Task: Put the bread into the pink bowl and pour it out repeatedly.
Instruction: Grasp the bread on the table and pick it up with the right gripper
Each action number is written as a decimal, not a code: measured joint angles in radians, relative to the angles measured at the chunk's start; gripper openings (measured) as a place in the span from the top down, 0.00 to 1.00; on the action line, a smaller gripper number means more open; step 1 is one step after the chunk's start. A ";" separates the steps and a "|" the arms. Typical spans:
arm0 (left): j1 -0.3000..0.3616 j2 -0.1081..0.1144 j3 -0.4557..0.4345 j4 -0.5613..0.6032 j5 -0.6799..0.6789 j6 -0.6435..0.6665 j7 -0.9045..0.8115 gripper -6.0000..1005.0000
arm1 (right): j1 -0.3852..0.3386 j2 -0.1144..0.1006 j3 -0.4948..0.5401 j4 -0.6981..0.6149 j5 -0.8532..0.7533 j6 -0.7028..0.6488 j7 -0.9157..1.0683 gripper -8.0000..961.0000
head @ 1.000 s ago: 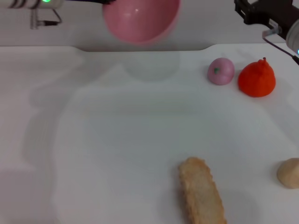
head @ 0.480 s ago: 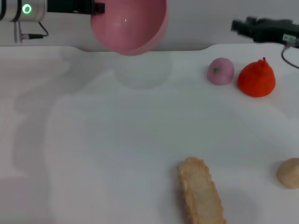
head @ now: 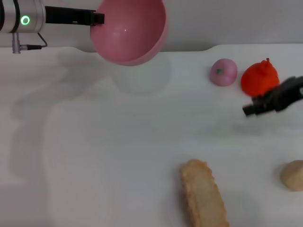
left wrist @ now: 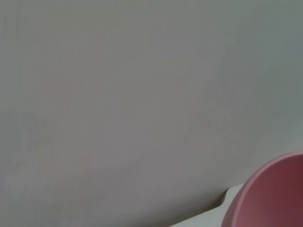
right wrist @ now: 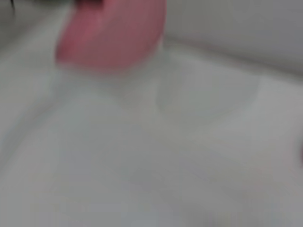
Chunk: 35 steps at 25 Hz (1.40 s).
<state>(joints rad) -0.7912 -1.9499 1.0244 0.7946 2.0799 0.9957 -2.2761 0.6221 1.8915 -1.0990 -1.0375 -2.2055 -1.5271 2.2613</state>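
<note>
One bowl [head: 129, 33], one bread [head: 203, 195]

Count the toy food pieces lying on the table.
4: the bread at the near edge, a beige lump at the right edge, a pink ball and an orange fruit side by side farther back. None seem hidden.

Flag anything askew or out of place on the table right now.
The pink bowl is held off the table at the far edge by the left gripper, tipped on its side, mouth facing the camera, empty. The bread lies flat on the near table. Nothing spilled or damaged.
</note>
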 joint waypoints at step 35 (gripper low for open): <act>0.027 -0.039 0.001 0.000 0.000 -0.001 0.074 0.95 | 0.272 0.183 -0.160 0.295 -0.116 -0.155 -0.049 0.53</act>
<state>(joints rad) -0.7642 -1.9887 1.0249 0.7950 2.0801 0.9947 -2.2025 0.8937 2.0742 -1.2591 -0.7428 -2.3217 -1.6819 2.2124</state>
